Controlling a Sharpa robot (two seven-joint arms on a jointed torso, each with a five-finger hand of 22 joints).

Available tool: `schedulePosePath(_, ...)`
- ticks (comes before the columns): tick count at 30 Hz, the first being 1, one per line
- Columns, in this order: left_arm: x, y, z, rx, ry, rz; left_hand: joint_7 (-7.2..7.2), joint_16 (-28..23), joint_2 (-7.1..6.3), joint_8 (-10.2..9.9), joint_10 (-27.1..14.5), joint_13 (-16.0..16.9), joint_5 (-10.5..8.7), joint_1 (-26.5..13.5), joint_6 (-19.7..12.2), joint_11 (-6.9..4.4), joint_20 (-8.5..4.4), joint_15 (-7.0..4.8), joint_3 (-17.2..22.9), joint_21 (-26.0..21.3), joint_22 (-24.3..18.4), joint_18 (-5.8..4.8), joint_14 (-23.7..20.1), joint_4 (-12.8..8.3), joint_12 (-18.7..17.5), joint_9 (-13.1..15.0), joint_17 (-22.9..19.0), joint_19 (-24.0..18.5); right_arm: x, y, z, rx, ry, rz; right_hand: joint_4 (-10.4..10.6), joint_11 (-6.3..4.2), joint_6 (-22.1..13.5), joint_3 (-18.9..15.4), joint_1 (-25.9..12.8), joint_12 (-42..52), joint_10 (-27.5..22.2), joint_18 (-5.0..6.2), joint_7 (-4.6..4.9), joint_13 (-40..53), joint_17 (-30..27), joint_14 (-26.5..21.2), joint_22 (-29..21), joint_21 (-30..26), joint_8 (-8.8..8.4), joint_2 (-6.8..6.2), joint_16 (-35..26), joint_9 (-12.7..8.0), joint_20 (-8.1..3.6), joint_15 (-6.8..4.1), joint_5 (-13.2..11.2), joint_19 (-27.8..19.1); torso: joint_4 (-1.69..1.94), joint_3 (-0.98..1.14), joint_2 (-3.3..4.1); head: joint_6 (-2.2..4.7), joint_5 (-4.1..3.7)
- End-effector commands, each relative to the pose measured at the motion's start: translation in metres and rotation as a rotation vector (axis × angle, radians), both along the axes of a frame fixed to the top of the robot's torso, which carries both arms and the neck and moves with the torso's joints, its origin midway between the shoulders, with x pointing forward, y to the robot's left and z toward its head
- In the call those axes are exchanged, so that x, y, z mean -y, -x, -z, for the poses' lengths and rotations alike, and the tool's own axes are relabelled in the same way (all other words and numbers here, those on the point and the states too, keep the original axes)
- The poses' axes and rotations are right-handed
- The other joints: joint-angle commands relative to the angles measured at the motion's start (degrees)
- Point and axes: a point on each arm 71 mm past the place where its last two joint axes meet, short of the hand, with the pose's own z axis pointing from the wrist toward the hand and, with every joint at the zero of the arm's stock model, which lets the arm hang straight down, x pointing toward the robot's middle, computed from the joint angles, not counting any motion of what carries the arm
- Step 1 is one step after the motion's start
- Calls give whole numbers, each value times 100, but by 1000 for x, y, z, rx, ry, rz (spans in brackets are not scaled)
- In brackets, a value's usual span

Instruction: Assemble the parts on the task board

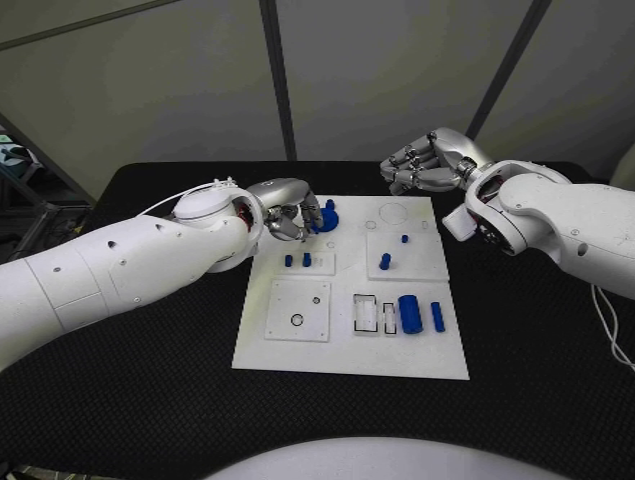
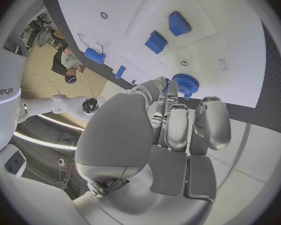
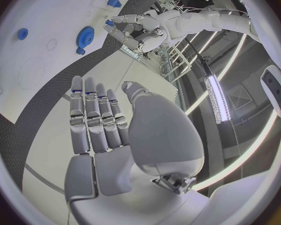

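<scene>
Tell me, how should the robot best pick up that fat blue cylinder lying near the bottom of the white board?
Probably across its round sides, coming straight down from above. The blue cylinder lies flat on the task board, with a thinner blue peg on one side and a rectangular slot on the other, so fingers should straddle its middle carefully.

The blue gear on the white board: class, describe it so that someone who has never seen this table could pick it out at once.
Start at the white board in the middle of the black table and go to its far left corner, at the fingertips of the left hand. The blue gear sits there. It alone is a round wheel with a toothed rim; the other blue pieces are plain pegs and blocks.
</scene>
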Motion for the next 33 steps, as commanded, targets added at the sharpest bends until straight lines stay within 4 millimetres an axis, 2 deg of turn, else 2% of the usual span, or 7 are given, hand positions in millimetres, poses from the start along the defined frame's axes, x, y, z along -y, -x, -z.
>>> schedulePosePath(1,-8,1,-1,-11,-1,-17,24,31,14,-28,9,-4,-5,-57,31,18,21,20,43,24,409,49,72,4,-18,-6,-2,15,1,0,-1,8,-1,-2,-26,-2,-27,1,5,13,-34,32,-17,5,-9,-18,-3,-32,-9,25,-25,-1,-12,-6,13,44,11,-7,3,-10,-4)
schedulePosePath(10,-25,2,-1,-27,-14,-50,22,29,7,-32,24,-1,-6,-78,47,16,23,20,44,20,409,51,71,5,-28,-6,-11,12,1,0,-1,7,0,-3,-26,-2,-27,1,5,13,-34,32,-17,5,-9,-18,-3,-32,-9,25,-25,-1,-12,-6,13,44,-11,-5,14,-9,42)
schedulePosePath(22,-24,-2,4,-51,-13,-65,22,25,-3,-40,40,3,-12,-106,59,15,25,19,41,19,411,52,68,9,-39,-7,-22,11,-1,0,-1,6,-1,-8,-26,-2,-27,1,5,13,-34,32,-17,5,-9,-18,-3,-32,-9,25,-25,-1,-12,-6,13,44,-13,10,15,-20,55)
schedulePosePath(33,-25,-4,11,-75,-17,-77,23,23,-6,-44,49,5,-19,-121,65,15,26,19,38,23,415,51,66,12,-45,-8,-28,12,-2,0,-1,7,-2,-11,-26,-2,-27,1,5,13,-34,32,-17,5,-9,-18,-3,-32,-9,25,-25,-1,-12,-6,13,44,-14,7,12,-25,33)
